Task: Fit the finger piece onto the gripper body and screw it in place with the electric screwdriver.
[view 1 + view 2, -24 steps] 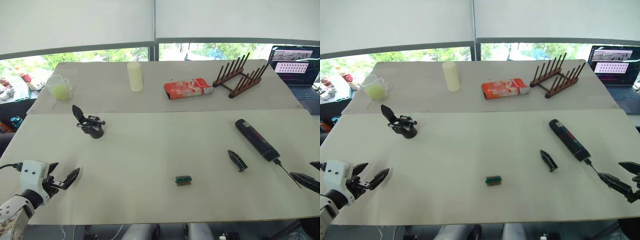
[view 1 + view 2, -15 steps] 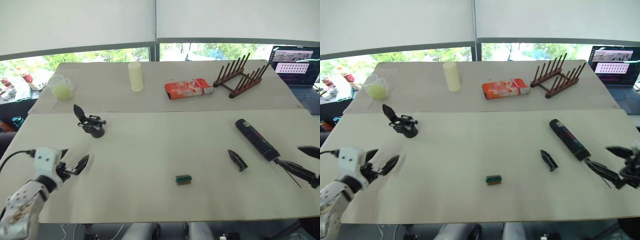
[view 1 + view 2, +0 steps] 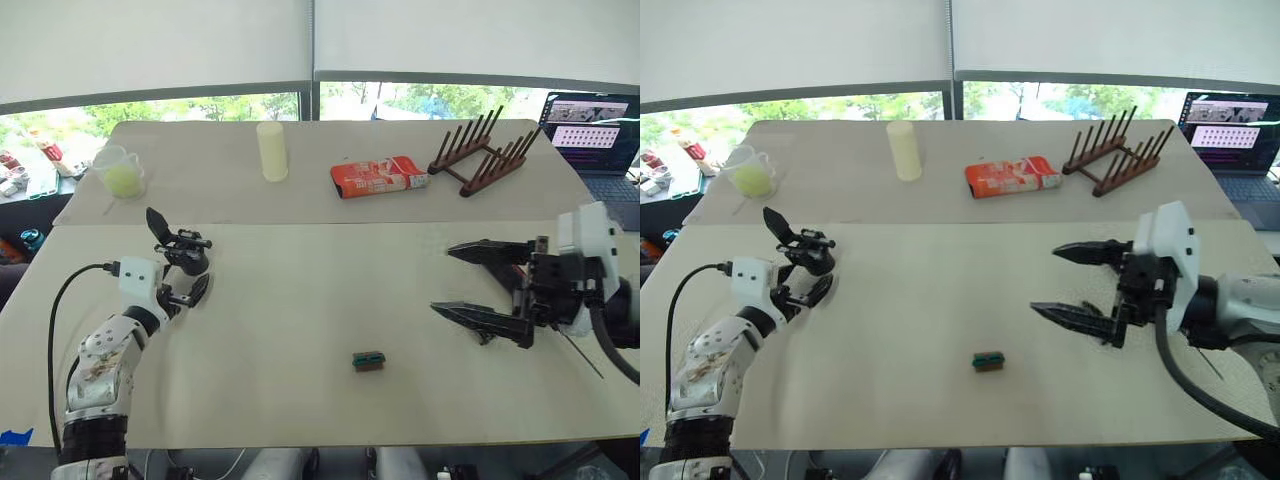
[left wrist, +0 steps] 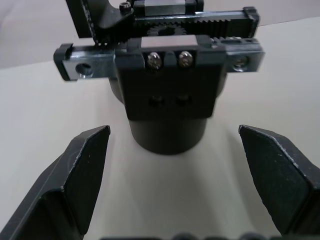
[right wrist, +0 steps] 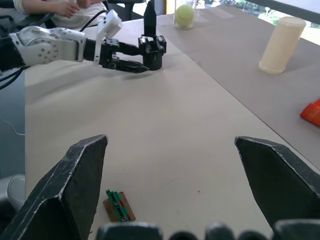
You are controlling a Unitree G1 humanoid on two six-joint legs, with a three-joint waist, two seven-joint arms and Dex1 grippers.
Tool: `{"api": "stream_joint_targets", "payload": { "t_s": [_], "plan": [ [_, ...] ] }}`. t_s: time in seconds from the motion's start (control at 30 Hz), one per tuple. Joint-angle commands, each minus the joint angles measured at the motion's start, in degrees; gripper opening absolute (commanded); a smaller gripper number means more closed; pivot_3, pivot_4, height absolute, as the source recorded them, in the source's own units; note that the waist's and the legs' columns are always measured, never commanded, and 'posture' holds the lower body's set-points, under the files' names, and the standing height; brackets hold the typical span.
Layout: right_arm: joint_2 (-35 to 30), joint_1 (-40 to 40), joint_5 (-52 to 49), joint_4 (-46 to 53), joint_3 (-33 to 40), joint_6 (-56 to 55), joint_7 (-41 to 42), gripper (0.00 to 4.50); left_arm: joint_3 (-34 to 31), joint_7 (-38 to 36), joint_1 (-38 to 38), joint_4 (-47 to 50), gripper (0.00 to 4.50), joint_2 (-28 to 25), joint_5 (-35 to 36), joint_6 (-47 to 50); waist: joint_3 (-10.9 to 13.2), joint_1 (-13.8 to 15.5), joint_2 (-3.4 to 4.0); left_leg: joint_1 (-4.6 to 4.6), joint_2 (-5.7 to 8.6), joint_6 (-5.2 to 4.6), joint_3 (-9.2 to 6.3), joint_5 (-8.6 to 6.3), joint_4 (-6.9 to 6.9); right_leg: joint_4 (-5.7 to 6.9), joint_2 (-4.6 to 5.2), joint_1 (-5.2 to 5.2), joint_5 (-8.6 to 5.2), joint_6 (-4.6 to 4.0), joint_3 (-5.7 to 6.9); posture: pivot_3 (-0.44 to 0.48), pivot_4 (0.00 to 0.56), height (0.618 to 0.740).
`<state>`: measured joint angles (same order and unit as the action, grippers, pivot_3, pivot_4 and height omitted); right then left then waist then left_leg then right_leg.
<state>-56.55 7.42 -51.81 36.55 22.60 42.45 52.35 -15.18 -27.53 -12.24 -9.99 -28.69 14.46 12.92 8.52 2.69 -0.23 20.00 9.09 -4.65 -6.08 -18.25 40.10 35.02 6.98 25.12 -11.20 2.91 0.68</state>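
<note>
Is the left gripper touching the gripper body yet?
Apart. In the left wrist view, bare table shows between the gripper body and each finger of the open left gripper, which straddles its base.

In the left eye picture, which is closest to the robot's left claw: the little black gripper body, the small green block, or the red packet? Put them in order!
From the left claw:
1. The gripper body, right in front of it.
2. The green block, out in the middle of the near table.
3. The red packet, away on the back table.
</note>
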Motion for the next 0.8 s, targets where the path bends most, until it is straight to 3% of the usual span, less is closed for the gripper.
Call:
{"api": "stream_joint_targets", "payload": {
  "t_s": [0.03, 0.4, 0.5, 0.57, 0.7, 0.8],
  "plan": [
    [0.7, 2.1, 1.6, 0.0, -0.8, -1.7, -2.3, 4.5, -0.9, 2.6, -3.3, -3.9, 4.38, -0.6, -1.6, -1.5, 0.0, -0.2, -0.01, 0.02, 0.01, 0.0, 0.0, 0.0, 0.04, 0.0, 0.0, 0.01, 0.0, 0.0, 0.01, 0.0, 0.15, 0.74],
    [2.0, -1.4, 3.6, -0.6, -1.2, -3.0, -2.0, 4.5, 1.7, -1.5, -8.7, -15.0, 4.38, 2.9, -1.7, -12.8, 0.0, -0.1, -0.02, 0.03, 0.0, -0.01, -0.02, 0.01, 0.2, 0.12, 0.0, 0.0, 0.0, 0.01, 0.05, 0.0, 0.15, 0.74],
    [2.1, -1.8, 3.6, -0.6, -0.7, -2.9, -1.8, 4.5, 2.7, -4.1, -10.2, -17.5, 3.12, 3.0, -1.6, -15.8, 0.0, 0.0, -0.02, 0.04, -0.01, -0.02, -0.03, 0.01, 0.23, 0.12, 0.0, 0.0, 0.0, 0.01, 0.05, 0.0, 0.15, 0.74],
    [1.6, -3.1, 4.0, -0.6, 0.1, -2.9, -0.9, 4.5, 5.2, -10.2, -10.3, -17.0, 2.37, 3.0, -1.2, -17.4, 0.0, 0.2, -0.02, 0.11, 0.01, -0.02, -0.06, 0.02, 0.23, 0.12, 0.0, 0.03, 0.0, 0.01, 0.09, 0.0, 0.15, 0.74],
    [-1.7, -8.7, 6.2, -0.8, 4.7, -4.7, 5.5, 4.5, 15.2, -27.4, -10.0, -8.3, 2.4, 1.8, -0.2, -16.5, 0.0, 0.5, -0.02, 0.26, 0.14, -0.41, -0.1, 0.19, 0.31, 0.07, 0.09, 0.06, 0.02, 0.04, 0.12, 0.0, 0.15, 0.74],
    [-2.5, -9.0, 4.7, -0.9, 6.5, -3.6, 6.0, 4.5, 19.2, -34.5, -12.9, -5.3, 2.4, 1.8, 1.3, -13.9, 0.0, 0.1, -0.03, 0.33, 0.21, -0.47, -0.08, 0.14, 0.5, 0.01, 0.14, 0.02, 0.08, 0.14, 0.09, 0.0, 0.15, 0.74]
  ]
}}
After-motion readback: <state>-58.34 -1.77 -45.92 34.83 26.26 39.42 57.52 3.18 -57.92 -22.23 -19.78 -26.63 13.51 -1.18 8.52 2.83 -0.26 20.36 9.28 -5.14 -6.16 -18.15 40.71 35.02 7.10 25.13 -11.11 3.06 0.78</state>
